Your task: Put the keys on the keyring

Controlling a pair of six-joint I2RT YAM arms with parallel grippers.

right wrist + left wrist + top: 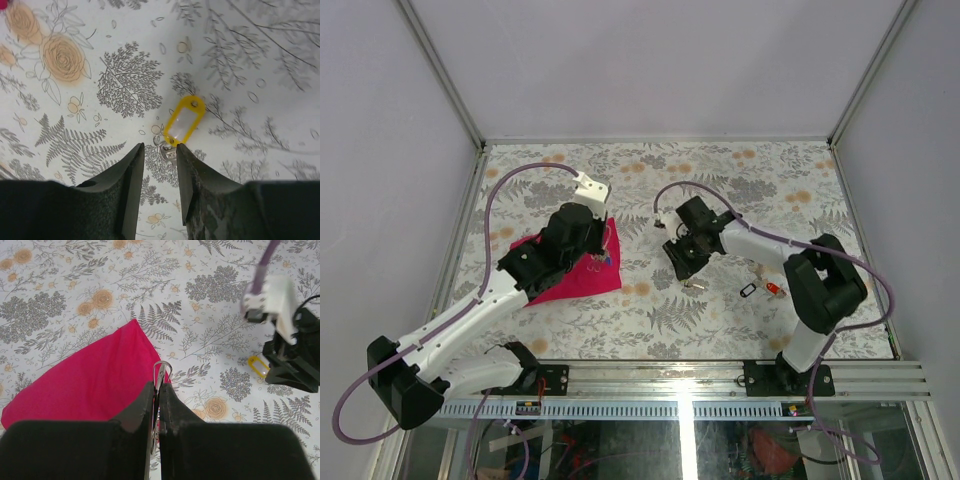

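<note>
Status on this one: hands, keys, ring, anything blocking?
Left hand shut on the keyring, over the pink cloth. Right hand open above the yellow-tagged key. Nothing in the way.

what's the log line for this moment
left gripper shut on keyring above magenta cloth | right gripper open, tips at yellow-tag key on table | key not yet on ring

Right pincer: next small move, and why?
Probably ease the right pincer straight down and close. Its jaws stand open, straddling the metal end of the yellow-tagged key, which lies flat on the table, ungrasped. The left pincer is shut on the keyring at the magenta cloth edge, so the ring seems ready to receive a key.
</note>
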